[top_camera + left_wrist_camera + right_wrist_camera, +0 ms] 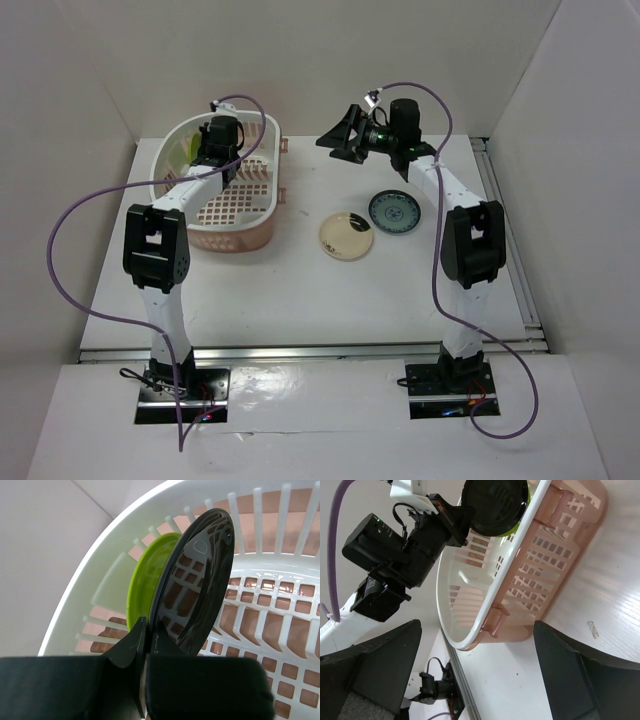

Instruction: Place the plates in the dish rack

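Note:
The pink dish rack (262, 232) stands at the back left. My left gripper (212, 152) is inside its rounded end, shut on the rim of the glossy black plate (197, 580), which it holds on edge over the lattice base. The lime green plate (145, 580) stands on edge just behind it against the slotted wall; it also shows in the top view (187, 148). The cream plate (346, 236) and the teal patterned plate (393, 211) lie flat on the table. My right gripper (345, 140) is open and empty, raised behind them, and it faces the rack (485, 615).
White walls close in the table at the back and on both sides. A metal rail (510, 240) runs along the right edge. The left arm's purple cable (60, 260) loops out to the left of the rack.

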`<move>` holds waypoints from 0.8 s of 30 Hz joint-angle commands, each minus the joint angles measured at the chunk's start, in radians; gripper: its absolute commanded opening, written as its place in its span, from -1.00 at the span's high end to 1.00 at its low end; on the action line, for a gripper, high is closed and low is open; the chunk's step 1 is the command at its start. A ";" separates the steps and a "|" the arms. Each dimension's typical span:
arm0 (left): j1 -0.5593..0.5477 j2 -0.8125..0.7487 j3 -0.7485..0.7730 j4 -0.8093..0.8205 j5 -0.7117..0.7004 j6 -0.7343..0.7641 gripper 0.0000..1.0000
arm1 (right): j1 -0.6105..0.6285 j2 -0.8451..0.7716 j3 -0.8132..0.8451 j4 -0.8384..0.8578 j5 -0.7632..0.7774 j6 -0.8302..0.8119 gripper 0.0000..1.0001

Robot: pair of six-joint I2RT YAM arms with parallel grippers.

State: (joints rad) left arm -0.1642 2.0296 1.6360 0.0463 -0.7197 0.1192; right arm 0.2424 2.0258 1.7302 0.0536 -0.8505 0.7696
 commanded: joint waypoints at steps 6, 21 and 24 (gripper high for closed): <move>0.006 0.026 0.031 0.030 -0.047 -0.027 1.00 | 0.003 0.027 0.052 0.072 -0.025 0.017 -1.00; 0.006 0.035 0.022 0.029 -0.058 -0.038 1.00 | 0.003 0.045 0.052 0.101 -0.044 0.045 -1.00; 0.006 0.044 0.031 0.009 -0.047 -0.059 1.00 | 0.003 0.045 0.062 0.101 -0.044 0.045 -1.00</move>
State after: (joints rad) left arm -0.1658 2.0708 1.6363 0.0410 -0.7532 0.0921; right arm 0.2424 2.0686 1.7355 0.0990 -0.8772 0.8120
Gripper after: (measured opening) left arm 0.091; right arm 0.999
